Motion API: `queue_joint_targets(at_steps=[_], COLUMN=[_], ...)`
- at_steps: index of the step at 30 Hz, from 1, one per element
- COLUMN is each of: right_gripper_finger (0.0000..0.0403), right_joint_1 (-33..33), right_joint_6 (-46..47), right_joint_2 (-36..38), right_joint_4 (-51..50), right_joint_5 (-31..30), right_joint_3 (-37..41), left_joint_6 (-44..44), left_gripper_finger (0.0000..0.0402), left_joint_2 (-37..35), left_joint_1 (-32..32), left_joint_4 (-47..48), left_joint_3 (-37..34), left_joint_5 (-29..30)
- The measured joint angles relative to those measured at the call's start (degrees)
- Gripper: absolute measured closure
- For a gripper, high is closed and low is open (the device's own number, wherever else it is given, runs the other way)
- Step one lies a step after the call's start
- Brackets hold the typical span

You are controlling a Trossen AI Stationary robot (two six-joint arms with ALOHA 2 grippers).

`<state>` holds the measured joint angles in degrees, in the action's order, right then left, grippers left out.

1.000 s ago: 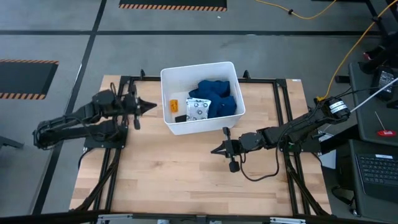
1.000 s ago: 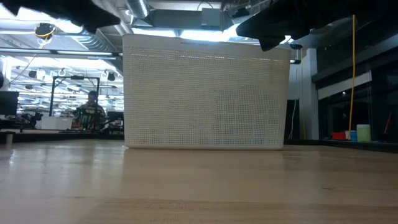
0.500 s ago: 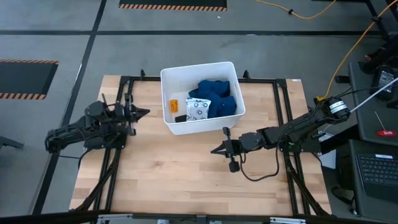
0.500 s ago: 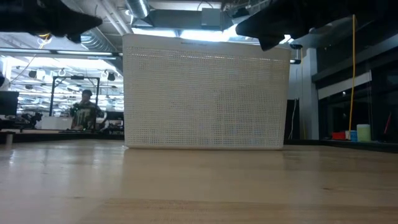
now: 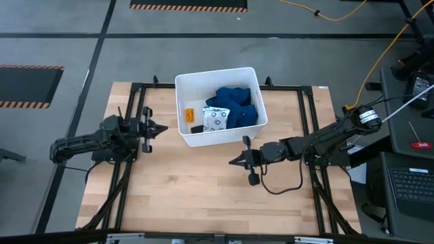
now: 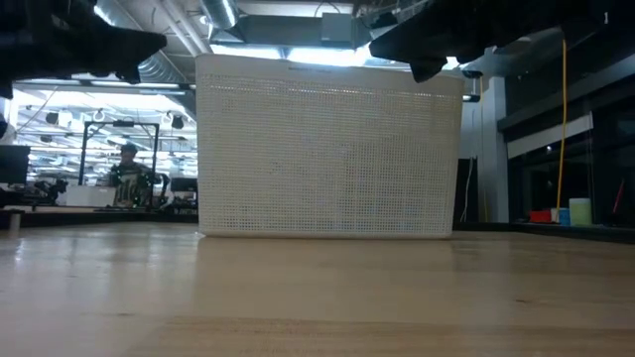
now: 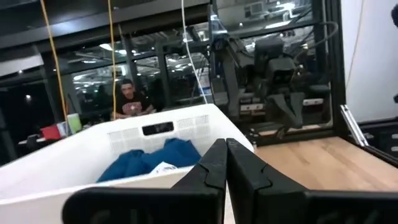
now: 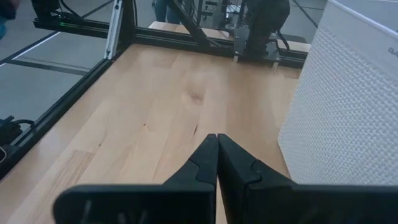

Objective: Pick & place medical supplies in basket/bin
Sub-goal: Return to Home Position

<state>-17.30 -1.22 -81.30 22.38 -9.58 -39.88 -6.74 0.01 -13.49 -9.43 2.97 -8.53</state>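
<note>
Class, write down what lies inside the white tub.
In the white tub: a blue cloth, a dotted white packet resting against it, a small black oblong and an orange bottle. Anything under the cloth is covered.

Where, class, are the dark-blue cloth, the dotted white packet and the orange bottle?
dark-blue cloth (image 5: 239, 107): high view, middle of its folds.
dotted white packet (image 5: 217, 120): high view, centre of its face.
orange bottle (image 5: 190, 113): high view, its orange body.
</note>
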Motion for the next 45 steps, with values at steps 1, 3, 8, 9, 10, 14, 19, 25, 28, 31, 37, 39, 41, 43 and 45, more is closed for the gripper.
queue_joint_targets(at_steps=[1,3,8,9,10,14,19,25,28,31,37,39,41,43,45], right_gripper_finger=[0.0395,0.0395,0.0395,0.0395,0.0395,0.0395,0.0395,0.0395,0.0395,0.0395,0.0395,0.0395,0.0395,0.0395,0.0395], right_joint_1=[0.07,0.06,0.06,0.05,0.05,0.06,0.06,0.04,0.00,0.02,0.02,0.02,0.04,0.04,0.06], right_joint_6=[0.32,0.57,-0.69,-0.87,-1.22,-4.73,-5.26,-5.13,-5.76,-7.60,-8.29,-8.24,-8.17,-8.24,-8.32], right_joint_2=[0.00,0.00,0.00,0.00,0.00,0.09,3.00,11.97,17.04,22.48,36.39,41.24,45.95,50.10,53.55], right_joint_4=[0.00,-0.01,0.89,1.30,2.05,3.88,2.49,-6.35,-10.91,-9.98,-3.49,-3.75,-3.87,-4.26,-5.07], right_joint_5=[0.00,0.00,0.00,0.00,0.00,0.00,0.02,0.03,0.04,0.04,0.02,0.02,0.02,0.02,0.02], right_joint_3=[0.00,0.00,0.00,0.00,0.00,0.00,0.00,0.00,0.20,4.08,16.49,19.48,21.76,23.53,25.41], left_joint_6=[-0.01,-0.02,0.01,-0.01,-0.38,-0.96,-0.93,-0.44,0.10,1.41,5.44,5.52,5.51,5.11,4.18], left_gripper_finger=[0.0401,0.0401,0.0400,0.0400,0.0400,0.0400,0.0400,0.0400,0.0399,0.0398,0.0400,0.0399,0.0396,0.0394,0.0394], left_joint_2=[0.00,-0.02,0.02,-0.01,-0.02,0.09,0.09,0.09,0.11,0.11,0.11,0.11,0.11,0.11,0.11], left_joint_1=[0.15,0.39,0.39,0.39,0.39,0.39,0.39,0.39,0.39,0.39,0.39,0.39,0.39,0.39,0.39], left_joint_4=[-0.60,-2.14,-2.18,-2.41,-2.51,-0.41,-0.54,-0.57,-0.60,-0.63,-0.61,-0.61,-0.61,-0.61,-0.61], left_joint_3=[-0.67,-2.29,-2.52,-2.52,-2.52,-2.52,-2.52,-2.52,-2.52,-2.52,-2.52,-2.52,-2.52,-2.52,-2.52], left_joint_5=[0.03,0.86,2.80,2.58,2.41,3.82,3.44,3.47,3.47,3.49,3.50,3.51,3.52,3.55,3.66])
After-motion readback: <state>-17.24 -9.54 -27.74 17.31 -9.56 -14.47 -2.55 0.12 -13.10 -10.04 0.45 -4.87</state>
